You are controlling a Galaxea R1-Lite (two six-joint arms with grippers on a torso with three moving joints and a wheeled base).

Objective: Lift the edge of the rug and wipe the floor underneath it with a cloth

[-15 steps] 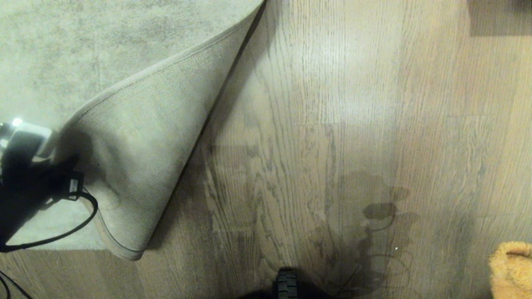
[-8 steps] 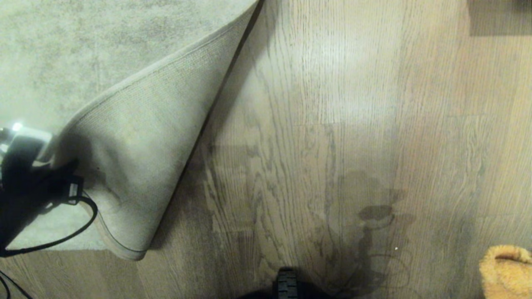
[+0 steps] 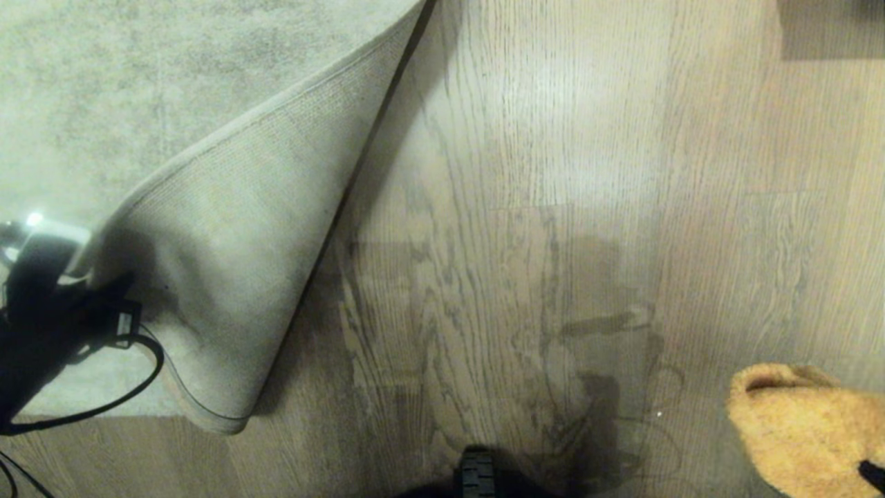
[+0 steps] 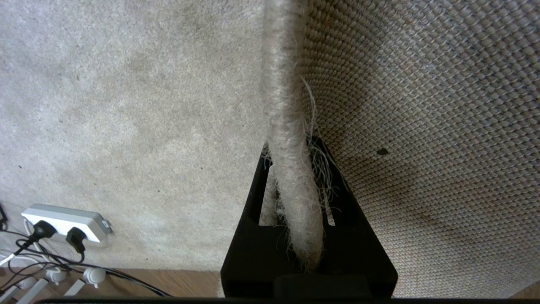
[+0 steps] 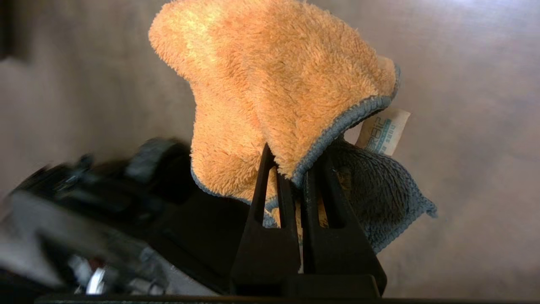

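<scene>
The rug edge (image 3: 276,111) is lifted and folded back, with the ribbed beige underside (image 3: 228,235) turned up. At the left of the head view my left gripper (image 3: 104,297) is shut on the rug edge; in the left wrist view the frayed border (image 4: 282,105) runs between the black fingers of the left gripper (image 4: 291,145). The bared floor (image 3: 553,173) lies to the right of the fold. At the lower right hangs the orange cloth (image 3: 795,429). My right gripper (image 5: 297,147) is shut on the cloth (image 5: 270,76) at its blue-grey hem, above the floor (image 5: 472,126).
A white power strip (image 4: 63,221) with plugs and cables lies on the rug near its border. A black cable (image 3: 138,373) loops under my left arm. The robot's dark base (image 3: 477,474) shows at the bottom middle. A dark object (image 3: 830,28) sits at the top right.
The cloth in my right gripper has come further into the head view, leftward and up from the lower right corner. The left gripper keeps the rug edge up with almost no shift.
</scene>
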